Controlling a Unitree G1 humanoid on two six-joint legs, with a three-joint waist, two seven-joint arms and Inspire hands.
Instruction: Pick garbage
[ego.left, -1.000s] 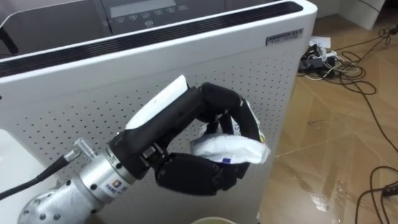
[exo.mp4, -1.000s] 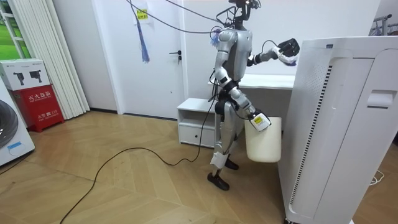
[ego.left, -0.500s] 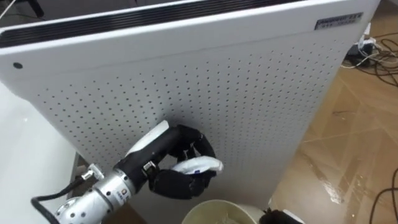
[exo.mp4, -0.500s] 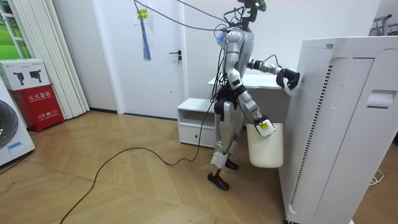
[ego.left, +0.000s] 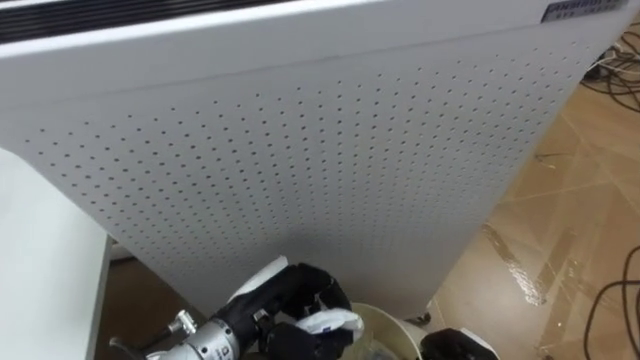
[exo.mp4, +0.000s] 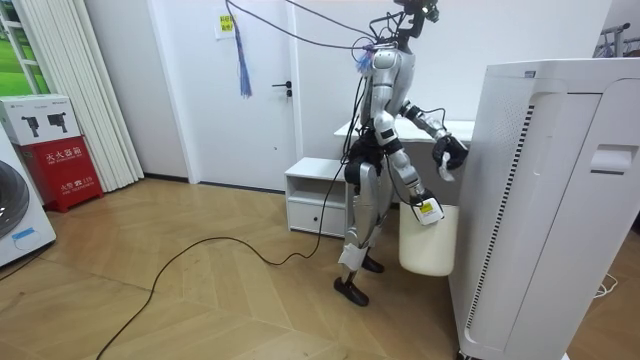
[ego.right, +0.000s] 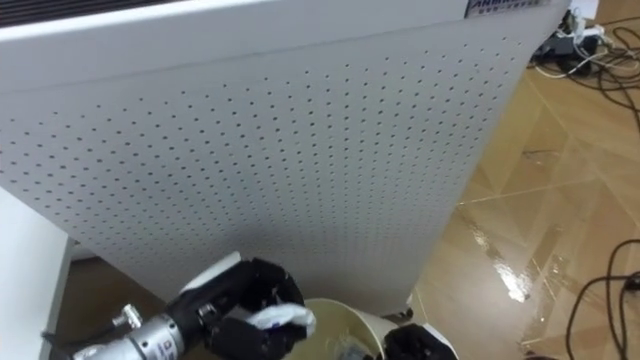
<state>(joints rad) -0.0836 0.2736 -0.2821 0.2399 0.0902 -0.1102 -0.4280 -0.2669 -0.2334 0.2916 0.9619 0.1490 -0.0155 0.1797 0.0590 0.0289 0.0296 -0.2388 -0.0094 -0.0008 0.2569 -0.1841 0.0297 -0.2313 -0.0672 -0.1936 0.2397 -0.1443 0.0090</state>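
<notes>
Left hand (ego.left: 298, 300) sits low and near, fingers clamped round the garbage (ego.left: 336, 322), a crumpled white wad sticking out on the hand's right side. So the garbage is in the left hand, not in the bin yet.

The bin (ego.left: 388, 318) is just right of it, cream, mouth open. The wad looks level with the bin's left rim rather than over the middle. In the room view the hand hangs above the bin with a gap between them.

Right hand (ego.left: 458, 346) is at the bin's right rim. Can't tell its grip from here.

Step in hand, as I judge it, is the drop. To do it well:
- carry the wad right until it's over the mouth centre, not the rim
- lower it before letting go; light paper probably drifts
- open wide and let it fall clear of the palm
- keep the bin level and steady under it

Behind both stands the white perforated panel (ego.left: 330, 150), close by, so keep knuckles off it. Far right, wood floor (ego.left: 560, 230) with loose cables (ego.left: 612, 290). A miss would probably land just left of the bin.
</notes>
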